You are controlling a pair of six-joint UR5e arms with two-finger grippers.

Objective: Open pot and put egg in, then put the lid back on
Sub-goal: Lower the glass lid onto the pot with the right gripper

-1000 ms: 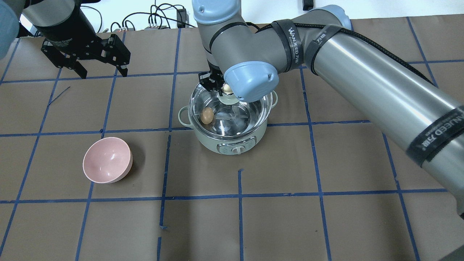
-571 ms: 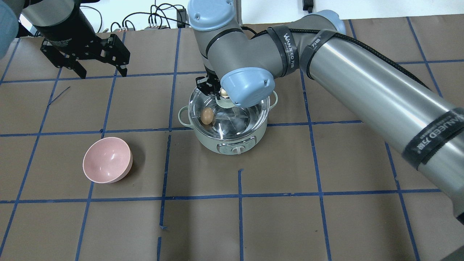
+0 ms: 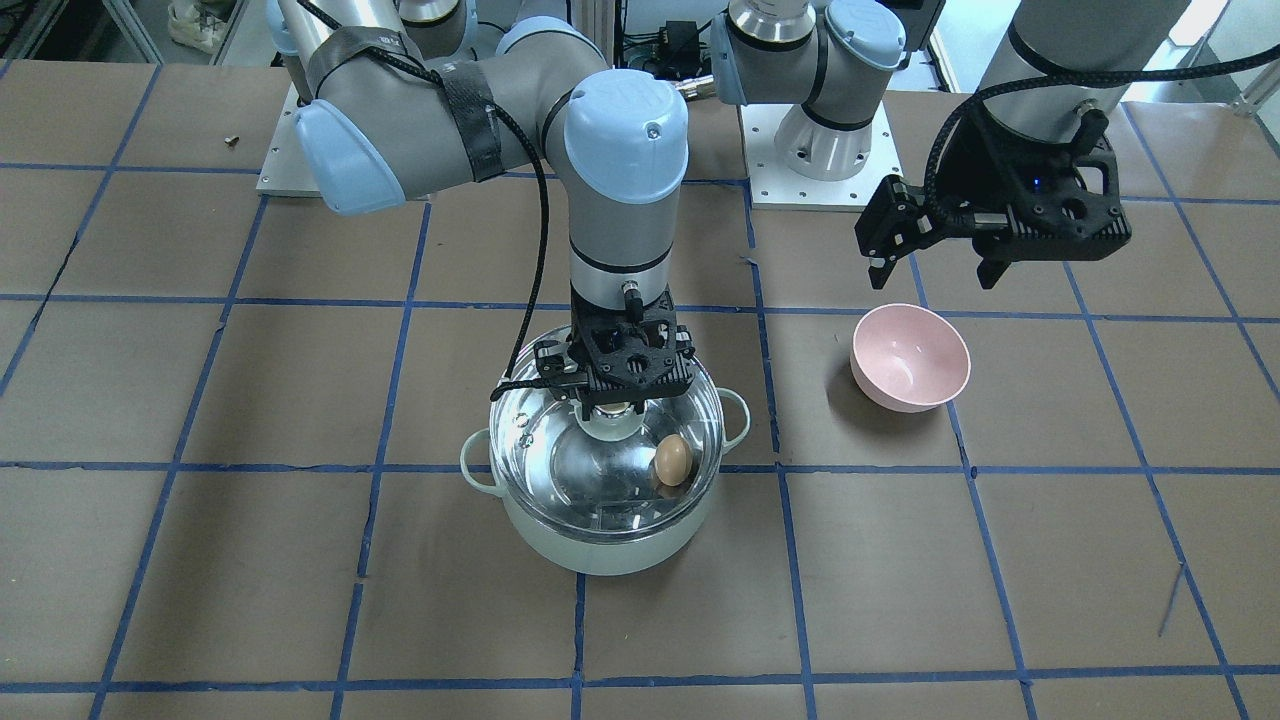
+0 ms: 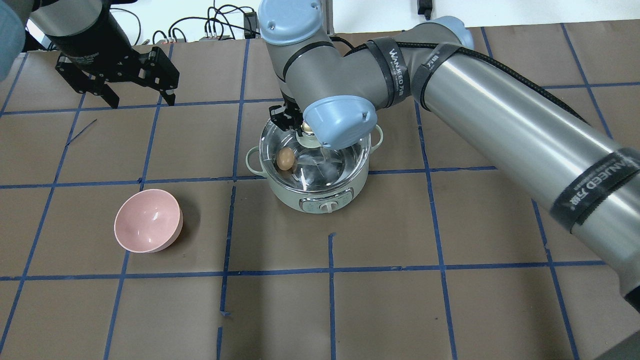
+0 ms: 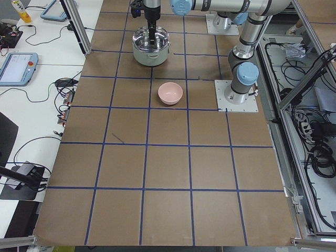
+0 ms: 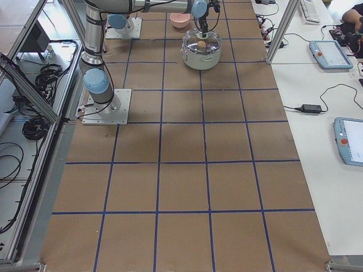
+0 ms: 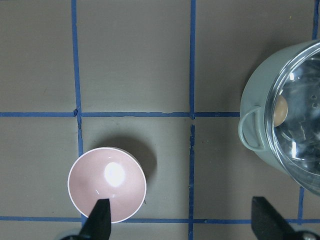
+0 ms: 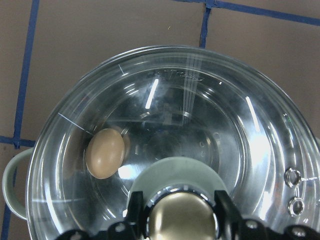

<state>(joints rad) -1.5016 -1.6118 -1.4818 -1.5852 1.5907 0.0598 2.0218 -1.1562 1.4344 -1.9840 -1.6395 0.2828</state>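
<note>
The mint-green pot (image 4: 290, 197) stands at the table's middle, and it also shows in the front view (image 3: 600, 545). The tan egg (image 4: 286, 159) lies inside it on the steel floor, seen through the glass in the right wrist view (image 8: 105, 153). The glass lid (image 4: 330, 167) covers the pot's mouth at about rim level; I cannot tell if it rests fully. My right gripper (image 3: 612, 405) is shut on the lid's knob (image 8: 182, 220). My left gripper (image 4: 142, 101) is open and empty, raised above the table at the far left.
A pink bowl (image 4: 147, 227) sits on the table left of the pot, below my left gripper in the left wrist view (image 7: 107, 184). My right arm (image 4: 500, 125) reaches across the table's right half. Cables lie along the far edge.
My right gripper has moved the lid a little left and down, so it now lines up with the pot's rim. The egg, bowl and left arm have not moved.
</note>
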